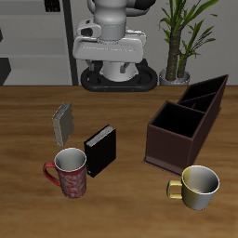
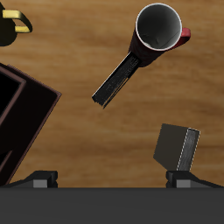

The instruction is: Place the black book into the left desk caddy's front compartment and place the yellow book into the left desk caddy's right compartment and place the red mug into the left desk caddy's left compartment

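Woodgrain covers the table [image 1: 121, 209], a warm brown plank pattern with a matte finish. The red mug [image 1: 69, 173] stands upright near the front edge, a rounded cylinder with mottled pinkish glaze, a looped red handle and a dull grey inside. Just beside it, a little farther back, the black book [image 1: 100, 151] stands on end, a thick slab with a plain black cover and white page edges. Farther back again, apart from both, stands the yellow book [image 1: 63, 124], also upright, its speckled cover reading more grey-tan than yellow. Across the table sits the left desk caddy [image 1: 182, 124], a dark brown box with sloped walls, one big squarish section and two long narrow ones. A yellow and greyish-white mug [image 1: 197, 187] with a glossy rim sits in front of it, near the table's front edge. The gripper [image 2: 112, 179] hangs high above the table, holding nothing, its two dark fingertips [image 2: 41, 178] spread wide apart.
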